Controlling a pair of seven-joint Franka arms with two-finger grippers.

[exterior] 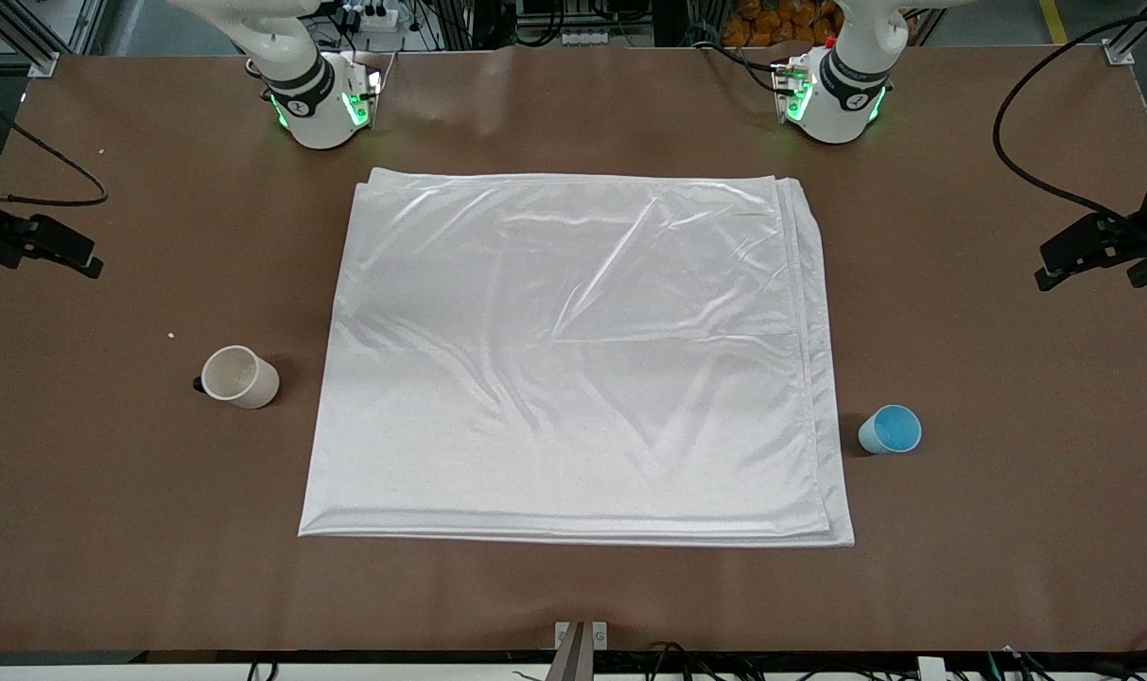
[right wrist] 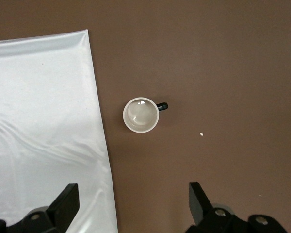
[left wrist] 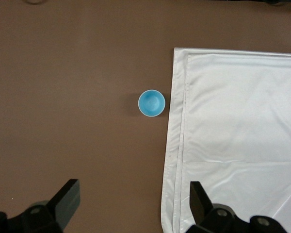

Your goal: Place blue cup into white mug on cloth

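Front view: the cloth is laid flat at the middle of the table. The blue cup is found upright on the bare table just off the cloth's edge, toward the left arm's end. The white mug is found upright on the bare table near the cloth's edge at the right arm's end, its handle turned away from the cloth. Neither vessel is on the cloth. The two are well apart, with the whole cloth between them. The tools themselves are shown at the left and right edges of this view.

Left wrist view: the left tool is held high over the table with its fingers spread wide and nothing between them. The blue cup is seen from straight above, mouth up, just beside the cloth.

Right wrist view: the right tool is likewise spread apart and empty, held high above the white mug, which stands near the cloth.

Judgement: the cup lies in the left arm's reach and the mug in the right's, so each is best taken by its own arm.
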